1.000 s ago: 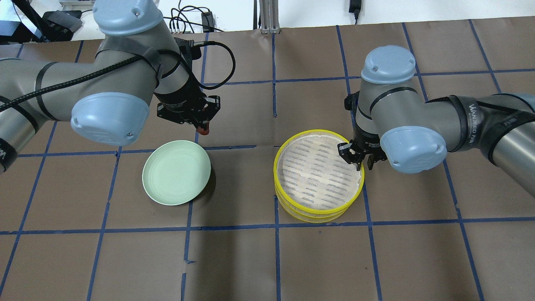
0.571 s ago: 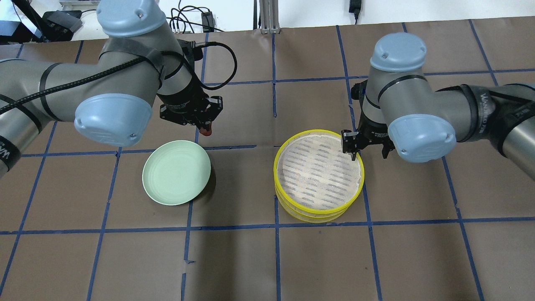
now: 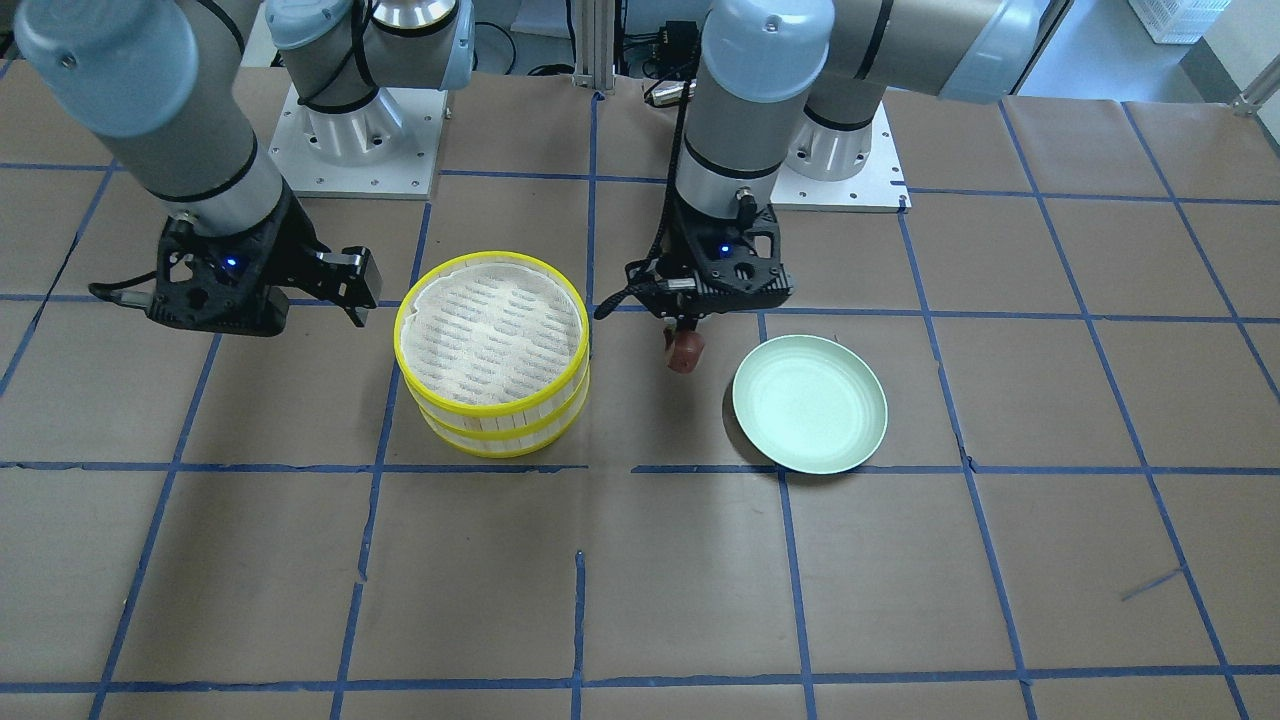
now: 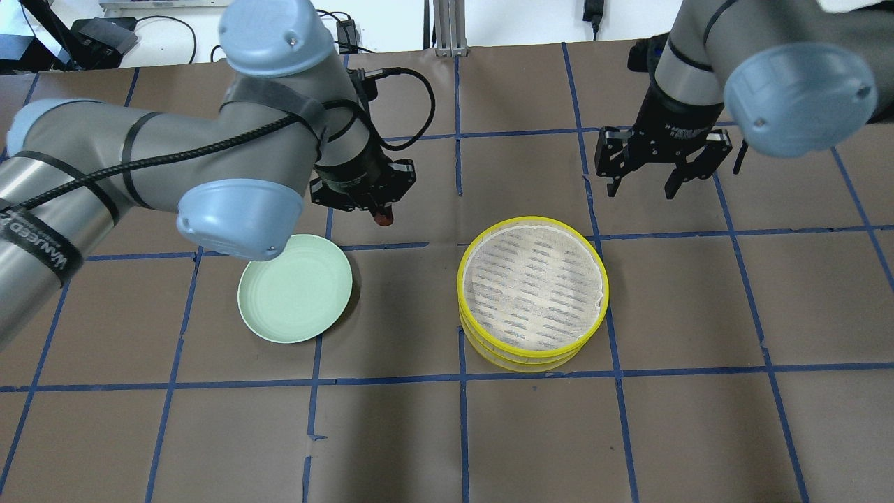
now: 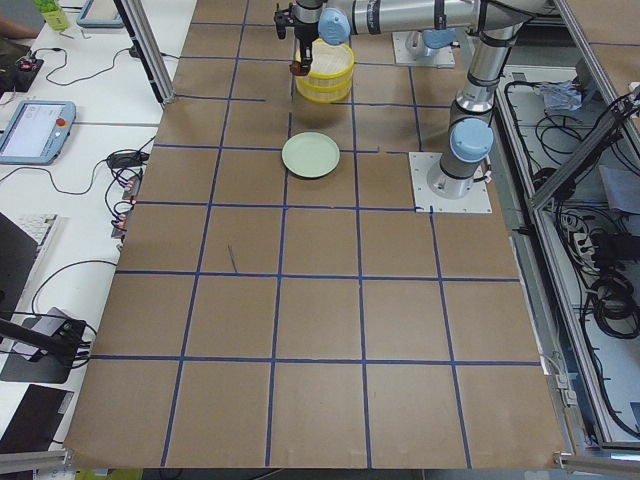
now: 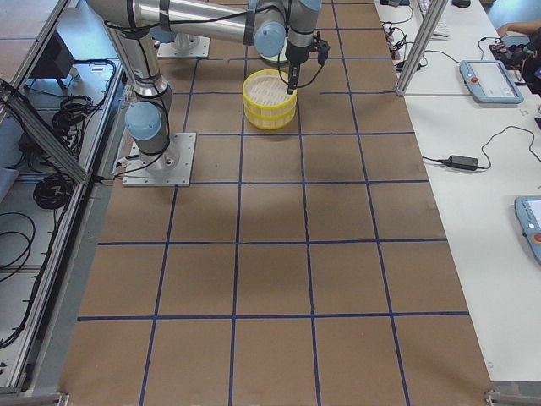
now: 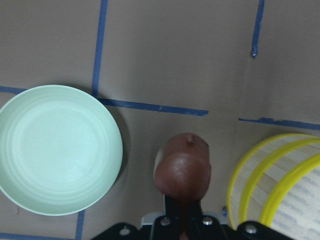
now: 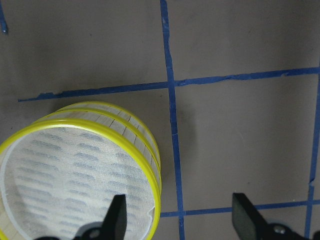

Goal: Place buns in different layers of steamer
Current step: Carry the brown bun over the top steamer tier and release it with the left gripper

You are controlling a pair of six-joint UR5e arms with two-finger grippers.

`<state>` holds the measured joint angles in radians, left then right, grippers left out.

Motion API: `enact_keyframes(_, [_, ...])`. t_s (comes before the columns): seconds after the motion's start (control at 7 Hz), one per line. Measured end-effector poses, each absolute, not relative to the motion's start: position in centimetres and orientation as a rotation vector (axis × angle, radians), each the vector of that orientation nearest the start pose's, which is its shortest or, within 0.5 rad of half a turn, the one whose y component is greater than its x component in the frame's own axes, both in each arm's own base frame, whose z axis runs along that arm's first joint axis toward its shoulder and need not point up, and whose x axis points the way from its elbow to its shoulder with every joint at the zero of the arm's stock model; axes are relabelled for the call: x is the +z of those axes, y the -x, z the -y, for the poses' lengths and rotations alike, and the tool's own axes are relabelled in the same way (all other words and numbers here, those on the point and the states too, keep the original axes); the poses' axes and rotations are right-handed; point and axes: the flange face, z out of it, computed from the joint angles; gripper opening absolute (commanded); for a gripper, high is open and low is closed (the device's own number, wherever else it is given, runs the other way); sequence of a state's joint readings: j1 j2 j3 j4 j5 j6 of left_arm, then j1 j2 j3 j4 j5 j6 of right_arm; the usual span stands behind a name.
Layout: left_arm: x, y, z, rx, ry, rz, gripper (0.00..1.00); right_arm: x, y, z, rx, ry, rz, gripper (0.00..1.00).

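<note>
My left end effector (image 3: 684, 334) is pinching the brown bun (image 7: 182, 172) from above. It hangs over the counter (image 4: 698, 419), between the green plate (image 4: 293, 288) and the steamer (image 4: 532, 219), touching neither. I judge it is held high so that it can pass over the yellow rim and go down onto the top liner, which has nothing on it yet.

My right end effector (image 4: 643, 190) is spread wide and grips nothing. It sits beyond the steamer on my right, well apart from it, which leaves the basket free for the other arm to come in.

I count one bun, two stacked tiers and one plate. No second bun shows in any view. If one lies in the lower tier, the upper tier hides it.
</note>
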<state>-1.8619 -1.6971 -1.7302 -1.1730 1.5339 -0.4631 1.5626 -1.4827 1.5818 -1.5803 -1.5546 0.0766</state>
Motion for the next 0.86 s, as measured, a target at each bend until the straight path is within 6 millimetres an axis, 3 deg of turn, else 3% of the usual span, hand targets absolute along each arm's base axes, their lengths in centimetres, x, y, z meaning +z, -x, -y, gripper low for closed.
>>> enact_keyframes(0.14, [37.4,31.8,47.3,-0.172,0.328,-3.213,0.02,47.3,-13.1,51.8,0.134,-0.141,-3.127,0.78])
enact_keyframes(0.29, [36.2,34.6,46.7,-0.198,0.396,-3.224,0.02,48.9,-13.1,51.3,0.140,-0.145,-3.132,0.79])
enact_keyframes(0.57, [35.1,39.1,44.4,-0.211,0.488,-3.242,0.05,49.6,-12.8,51.0,0.146,-0.147,-3.138,0.81])
enact_keyframes(0.71, [34.5,40.8,43.2,-0.201,0.498,-3.246,0.27,49.6,-12.8,50.9,0.148,-0.140,-3.140,0.81])
enact_keyframes(0.86, [33.5,42.5,42.0,-0.177,0.493,-3.243,0.99,49.6,-12.8,50.8,0.154,-0.137,-3.141,0.81])
